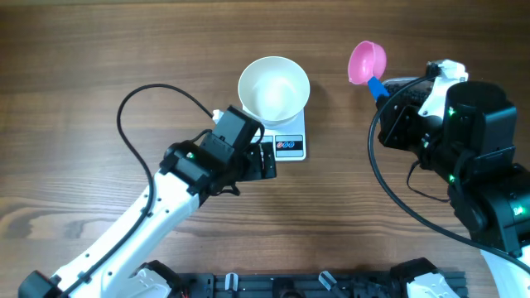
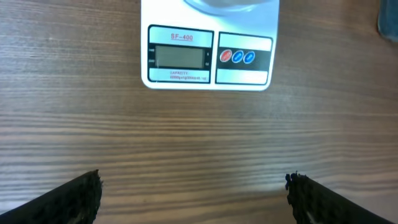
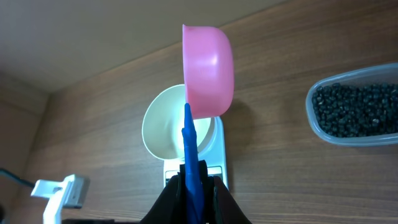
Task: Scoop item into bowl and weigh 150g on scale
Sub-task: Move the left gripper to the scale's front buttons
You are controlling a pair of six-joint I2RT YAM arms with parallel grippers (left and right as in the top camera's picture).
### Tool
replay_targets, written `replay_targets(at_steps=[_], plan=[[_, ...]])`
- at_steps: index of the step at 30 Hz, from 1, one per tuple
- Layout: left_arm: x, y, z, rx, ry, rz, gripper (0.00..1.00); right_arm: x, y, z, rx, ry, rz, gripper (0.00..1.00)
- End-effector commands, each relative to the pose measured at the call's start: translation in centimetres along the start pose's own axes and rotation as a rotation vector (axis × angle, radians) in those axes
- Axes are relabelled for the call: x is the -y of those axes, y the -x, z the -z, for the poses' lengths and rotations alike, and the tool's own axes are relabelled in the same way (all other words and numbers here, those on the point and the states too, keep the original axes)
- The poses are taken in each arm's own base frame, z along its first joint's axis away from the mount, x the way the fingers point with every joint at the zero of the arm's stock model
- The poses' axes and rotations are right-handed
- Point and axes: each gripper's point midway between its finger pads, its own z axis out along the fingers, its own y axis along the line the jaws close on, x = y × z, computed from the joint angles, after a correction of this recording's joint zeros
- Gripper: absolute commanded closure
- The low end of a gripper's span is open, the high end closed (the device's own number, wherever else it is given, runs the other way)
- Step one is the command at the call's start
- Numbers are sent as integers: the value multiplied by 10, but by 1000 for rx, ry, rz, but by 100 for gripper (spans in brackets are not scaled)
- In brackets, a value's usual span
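The white bowl (image 1: 274, 88) stands on the white scale (image 1: 290, 146) and looks empty. In the left wrist view the scale (image 2: 208, 56) shows a blank grey display. My left gripper (image 1: 267, 160) hovers just in front of the scale, open (image 2: 193, 180), with only bare wood between its fingers. Off to the right of the bowl, my right gripper (image 1: 387, 98) is shut (image 3: 196, 180) on the blue handle (image 3: 191, 155) of the pink scoop (image 1: 366, 62). The scoop (image 3: 208, 71) looks empty. The item (image 3: 357, 109), small black pieces, lies in a clear tub seen best in the right wrist view.
The clear plastic tub (image 3: 314, 115) sits to the right of the scale in the right wrist view and is partly hidden by my right gripper in the overhead view. A black cable (image 1: 132, 108) loops over the table behind my left arm. Both arm bases stand along the near edge.
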Motion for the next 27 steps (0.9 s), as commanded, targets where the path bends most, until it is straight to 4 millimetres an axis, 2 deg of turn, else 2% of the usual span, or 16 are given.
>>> replay_targets(at_steps=[1, 6, 10, 16, 21, 27], plan=[[-2, -10, -19, -13, 19, 13, 0, -3, 4, 2, 7, 10, 49, 95], [-5, -16, -31, -13, 47, 26, 0, -3, 4, 2, 7, 10, 50, 95], [-12, -8, -38, 25, 98, 37, 0, -3, 4, 2, 7, 10, 50, 95], [-7, 1, -58, 42, 97, 55, 0, -3, 3, 2, 6, 10, 50, 96], [-16, -6, -76, 4, 152, 55, 0, -3, 3, 2, 6, 10, 50, 95], [-25, -3, -82, 21, 206, 51, 0, -3, 3, 2, 6, 10, 50, 96]])
